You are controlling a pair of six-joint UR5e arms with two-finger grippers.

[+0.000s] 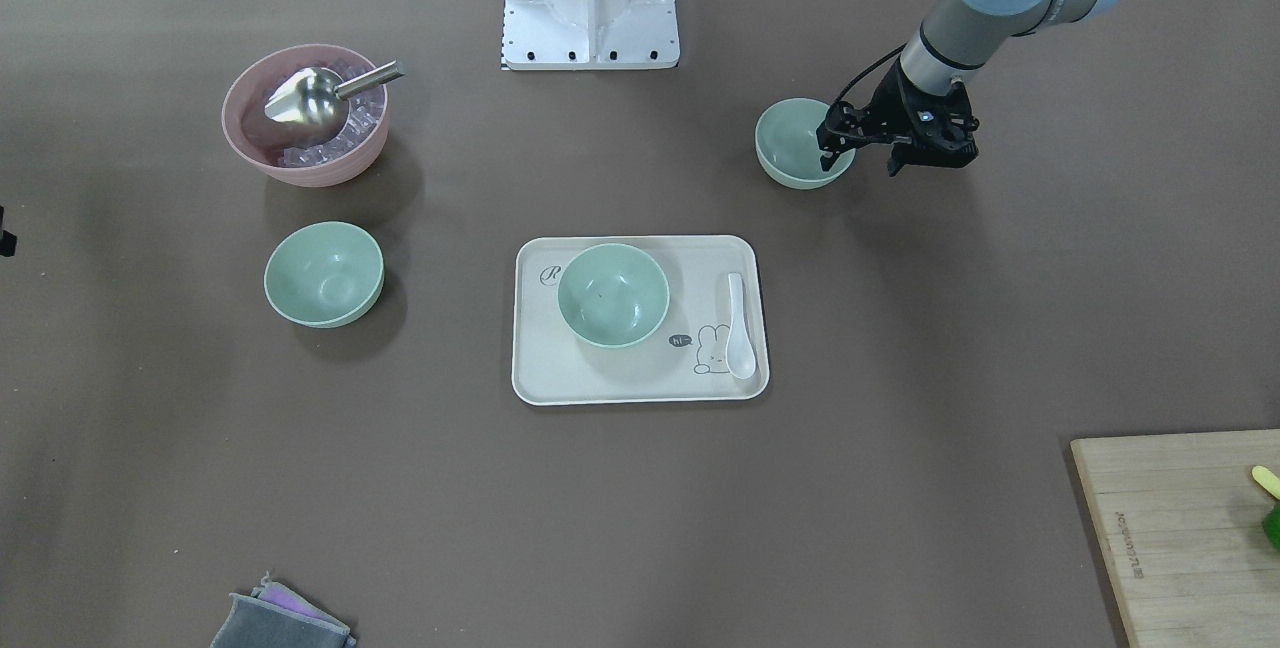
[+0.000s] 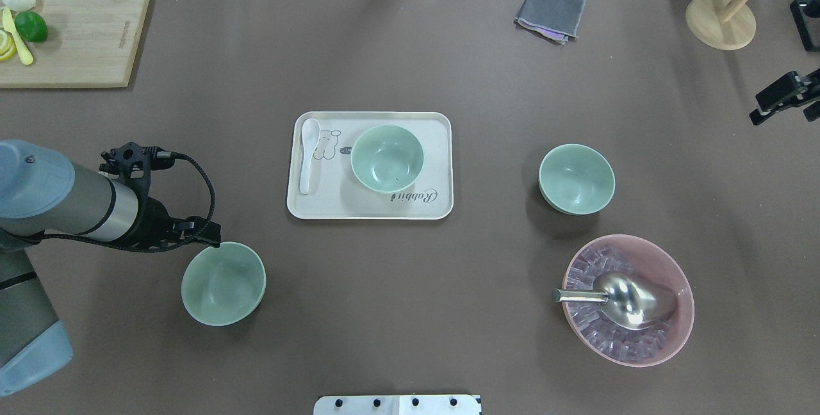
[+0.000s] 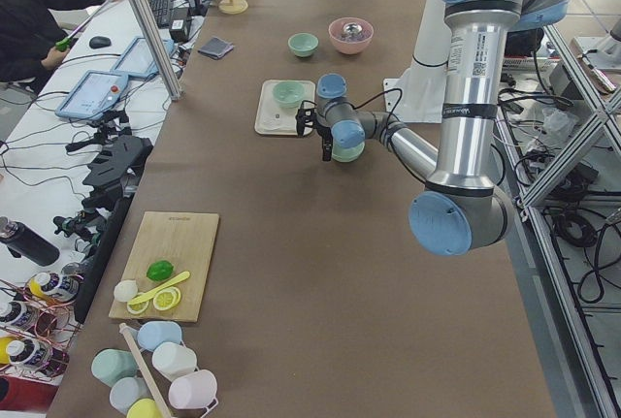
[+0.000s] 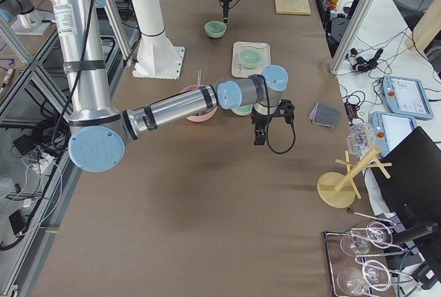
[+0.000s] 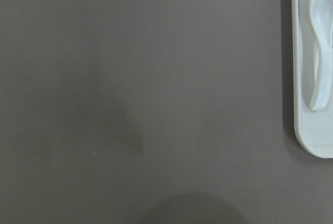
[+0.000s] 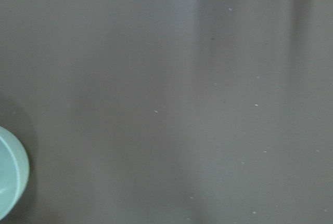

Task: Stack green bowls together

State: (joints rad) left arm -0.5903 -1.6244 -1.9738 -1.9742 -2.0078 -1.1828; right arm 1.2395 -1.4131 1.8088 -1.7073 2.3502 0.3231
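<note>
Three pale green bowls stand apart from each other. One bowl [image 1: 795, 143] is by my left gripper [image 1: 862, 166], which is open and points down. Neither finger is inside this bowl's rim. A second bowl [image 1: 612, 293] sits on the cream tray [image 1: 640, 378]. A third bowl [image 1: 323, 273] stands alone in front of the pink bowl [image 1: 240, 128]; its edge shows in the right wrist view [image 6: 10, 177]. My right gripper [image 2: 756, 107] hangs high at the overhead view's right edge. It looks open and empty.
The pink bowl holds ice and a metal scoop [image 1: 310, 98]. A white spoon [image 1: 738, 323] lies on the tray. A cutting board with lime pieces [image 2: 70, 37], a grey cloth [image 2: 549, 13] and a wooden stand [image 2: 721, 21] sit along the far edge.
</note>
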